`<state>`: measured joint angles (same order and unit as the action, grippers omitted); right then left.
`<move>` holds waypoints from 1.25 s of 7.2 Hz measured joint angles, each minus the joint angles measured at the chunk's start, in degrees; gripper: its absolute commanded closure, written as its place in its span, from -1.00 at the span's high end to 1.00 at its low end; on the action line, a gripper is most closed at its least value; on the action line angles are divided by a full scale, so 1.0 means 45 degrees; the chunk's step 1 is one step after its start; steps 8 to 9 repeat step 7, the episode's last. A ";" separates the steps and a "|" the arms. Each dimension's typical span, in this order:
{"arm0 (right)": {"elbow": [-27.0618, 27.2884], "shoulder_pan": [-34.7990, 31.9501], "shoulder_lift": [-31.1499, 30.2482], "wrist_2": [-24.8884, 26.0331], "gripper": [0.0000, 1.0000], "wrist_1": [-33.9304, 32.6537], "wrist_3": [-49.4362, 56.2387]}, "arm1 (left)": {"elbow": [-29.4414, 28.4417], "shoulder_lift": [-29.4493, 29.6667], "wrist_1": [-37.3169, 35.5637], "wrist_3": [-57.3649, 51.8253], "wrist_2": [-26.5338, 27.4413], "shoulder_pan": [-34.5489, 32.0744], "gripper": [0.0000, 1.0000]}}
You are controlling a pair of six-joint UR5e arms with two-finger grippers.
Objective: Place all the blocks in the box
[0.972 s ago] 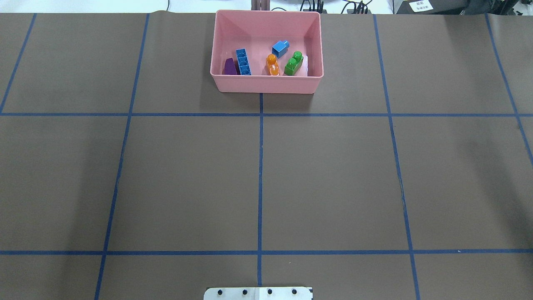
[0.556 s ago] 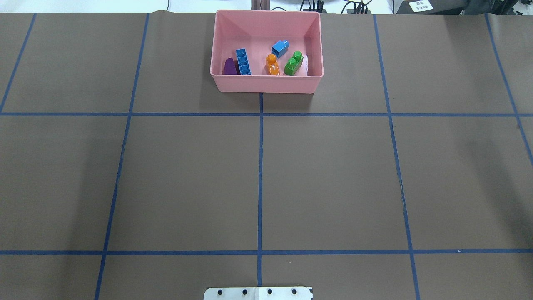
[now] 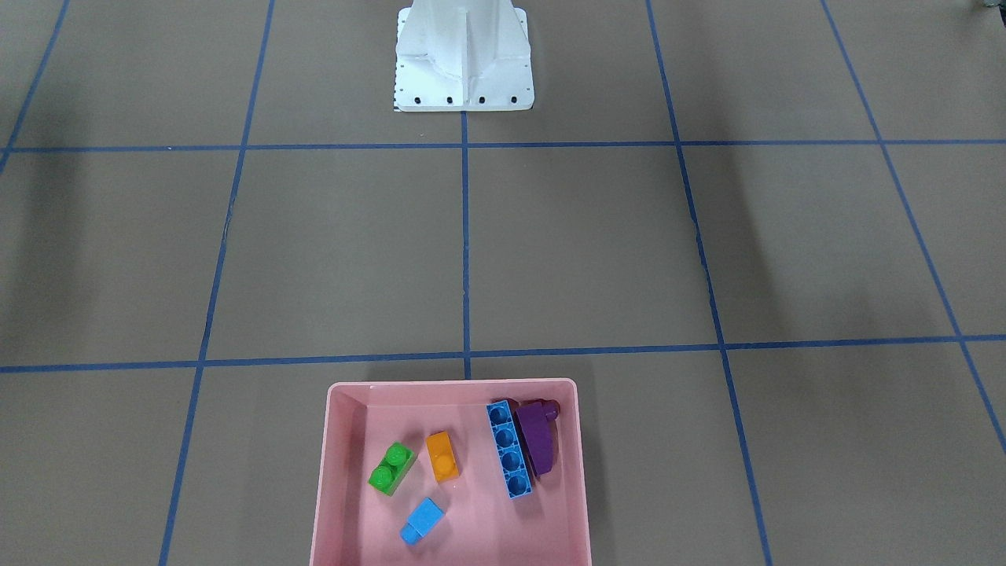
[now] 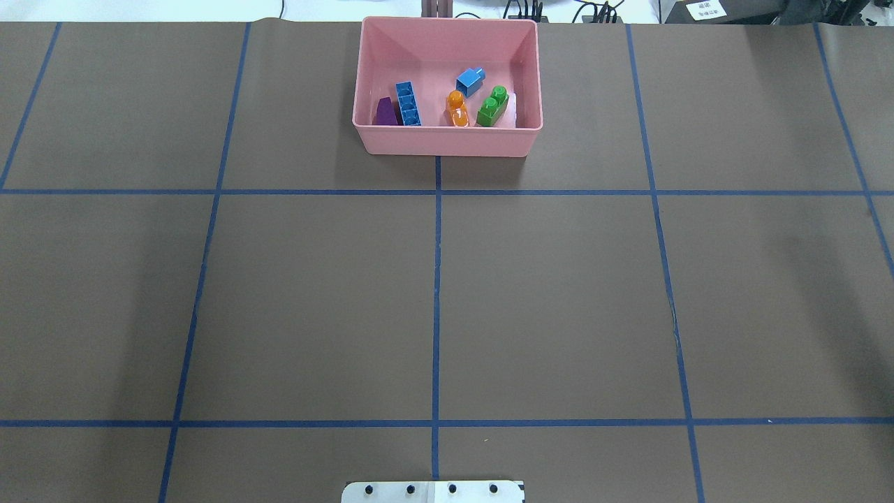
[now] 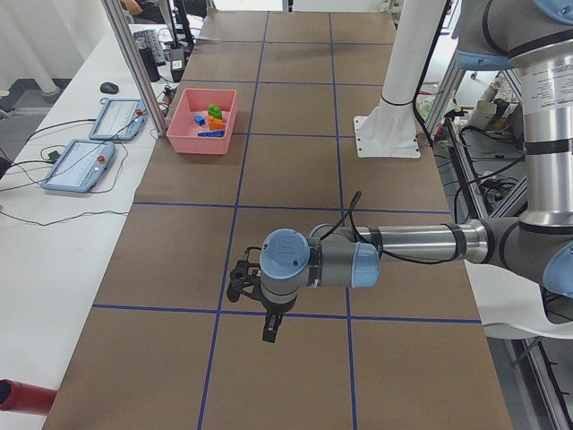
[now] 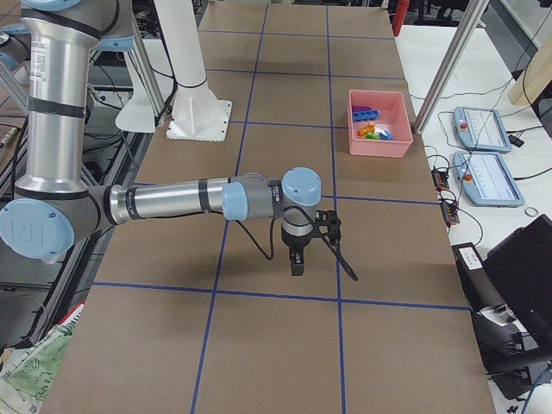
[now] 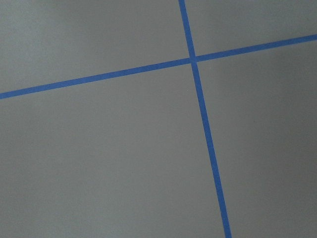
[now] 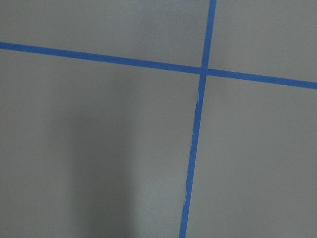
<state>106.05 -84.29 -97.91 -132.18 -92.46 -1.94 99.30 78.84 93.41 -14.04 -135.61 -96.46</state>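
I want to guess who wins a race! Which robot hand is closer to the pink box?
Too close to call. The left hand and right hand both hover far from the pink box, one out to each side, about equally distant.

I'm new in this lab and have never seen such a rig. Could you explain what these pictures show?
This is a robot with two arms on a white base, at a brown table marked with blue tape. Two pictures look down on the table: one from behind the robot, one facing it. Two are taken from the table's ends; one shows the left arm's fingers, the other the right arm's fingers, each over bare table. The last two, from wrist cameras, show only table and tape. A pink box at the far edge holds an orange block, a green block, a small light-blue block, a long light-blue block and a purple block. Nothing seems held; whether the fingers are open or shut I cannot tell.
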 measured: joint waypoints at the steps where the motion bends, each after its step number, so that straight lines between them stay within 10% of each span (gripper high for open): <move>1: 0.0057 0.0001 0.0003 -0.0023 1.00 0.0000 -0.0010 | 0.0002 0.0000 -0.0009 0.0004 0.0000 0.0005 1.00; 9: 0.0157 0.0002 0.0120 -0.0244 1.00 0.0019 -0.0050 | 0.0111 -0.0095 -0.0013 0.0001 -0.0020 -0.0011 1.00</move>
